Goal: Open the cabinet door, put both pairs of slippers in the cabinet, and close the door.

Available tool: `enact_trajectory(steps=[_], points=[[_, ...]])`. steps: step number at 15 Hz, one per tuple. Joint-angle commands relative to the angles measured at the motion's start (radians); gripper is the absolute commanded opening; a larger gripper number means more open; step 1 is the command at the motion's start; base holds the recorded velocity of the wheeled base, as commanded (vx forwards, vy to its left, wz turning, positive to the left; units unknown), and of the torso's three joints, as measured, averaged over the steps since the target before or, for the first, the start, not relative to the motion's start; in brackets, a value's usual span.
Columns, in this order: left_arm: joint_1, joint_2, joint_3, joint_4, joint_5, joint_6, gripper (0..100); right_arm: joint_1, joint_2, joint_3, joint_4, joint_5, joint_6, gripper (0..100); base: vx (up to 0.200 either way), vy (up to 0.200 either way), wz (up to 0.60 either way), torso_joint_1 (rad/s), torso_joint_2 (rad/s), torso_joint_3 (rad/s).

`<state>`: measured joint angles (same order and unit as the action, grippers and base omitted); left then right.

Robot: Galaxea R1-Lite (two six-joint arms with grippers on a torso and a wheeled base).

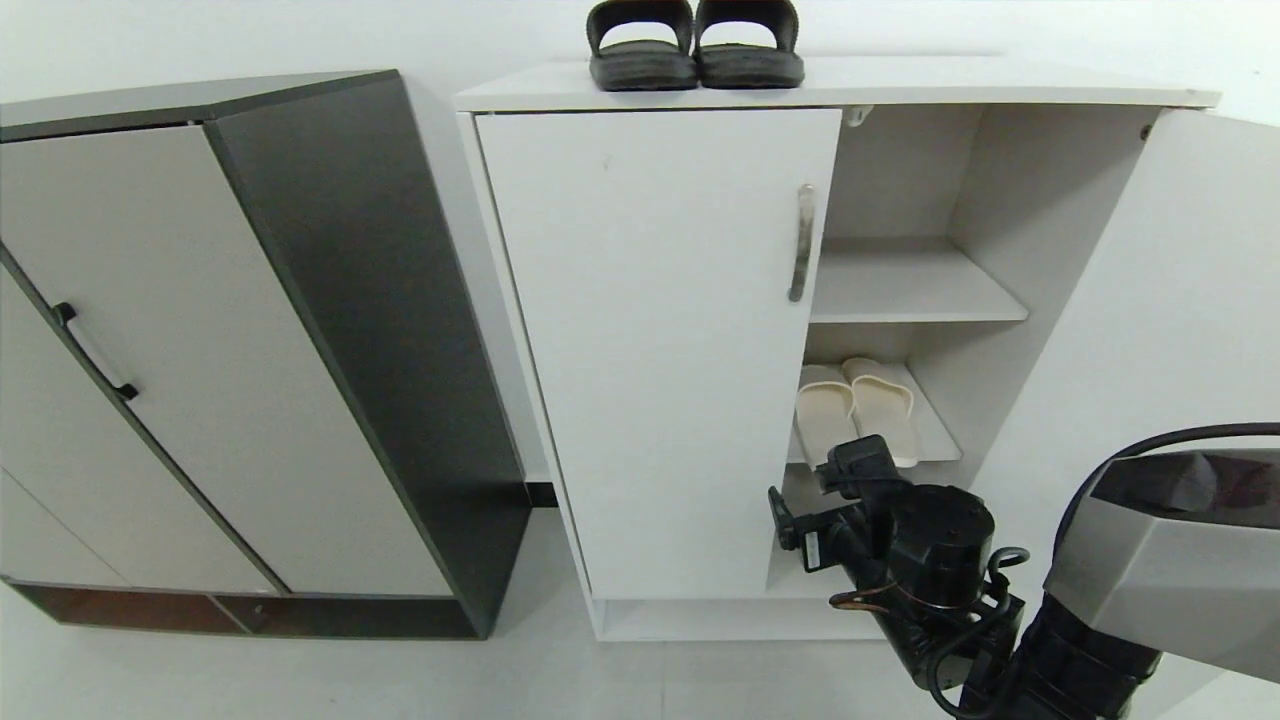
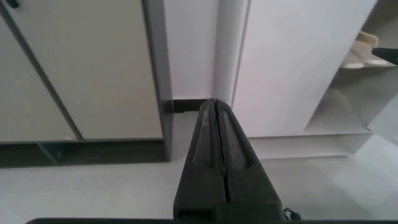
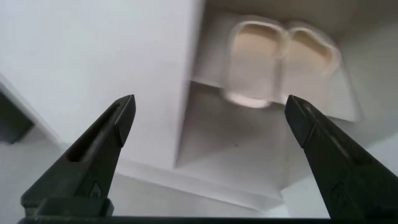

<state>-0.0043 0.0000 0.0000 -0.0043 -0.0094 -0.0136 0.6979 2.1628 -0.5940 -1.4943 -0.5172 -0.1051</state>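
The white cabinet [image 1: 660,350] stands with its right door [image 1: 1160,330] swung open and its left door shut. A pair of cream slippers [image 1: 860,405] lies on the lower shelf inside; the pair [image 3: 280,59] also lies ahead in the right wrist view. A pair of black slippers [image 1: 695,45] sits on the cabinet top. My right gripper [image 1: 810,490] is open and empty, just in front of the lower shelf, below the cream pair. In the left wrist view my left gripper [image 2: 216,109] is shut on nothing, low over the floor before the gap between the two cabinets.
A grey and dark cabinet [image 1: 200,350] with a black handle [image 1: 95,350] stands to the left, doors shut. The white cabinet's upper shelf [image 1: 910,290] is bare. A metal handle [image 1: 802,242] runs down the shut left door. Pale floor lies in front.
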Motion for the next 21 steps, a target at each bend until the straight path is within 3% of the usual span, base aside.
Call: enact_trajectory(steps=[1, 3, 9, 21], points=[[0.000, 0.002, 0.000, 0.000, 0.000, 0.000, 0, 0.000, 0.002, 0.003, -0.004, 0.000, -0.005, 100, 0.000, 0.200, 0.00, 0.002, 0.00, 0.002], [0.000, 0.002, 0.000, 0.000, 0.000, 0.000, 0, -0.001, 0.002, 0.003, -0.012, 0.003, -0.004, 100, 0.000, 0.200, 0.00, 0.005, 0.00, 0.000], [0.000, 0.002, 0.000, 0.000, 0.000, -0.003, 0, 0.003, 0.005, 0.028, -0.063, 0.060, -0.004, 100, 0.000, 0.000, 0.00, 0.000, 0.00, 0.000], [0.000, 0.002, 0.000, 0.000, 0.000, -0.003, 0, 0.022, 0.012, 0.045, -0.072, 0.063, -0.005, 100, 0.000, 0.000, 0.00, 0.000, -0.02, -0.017]])
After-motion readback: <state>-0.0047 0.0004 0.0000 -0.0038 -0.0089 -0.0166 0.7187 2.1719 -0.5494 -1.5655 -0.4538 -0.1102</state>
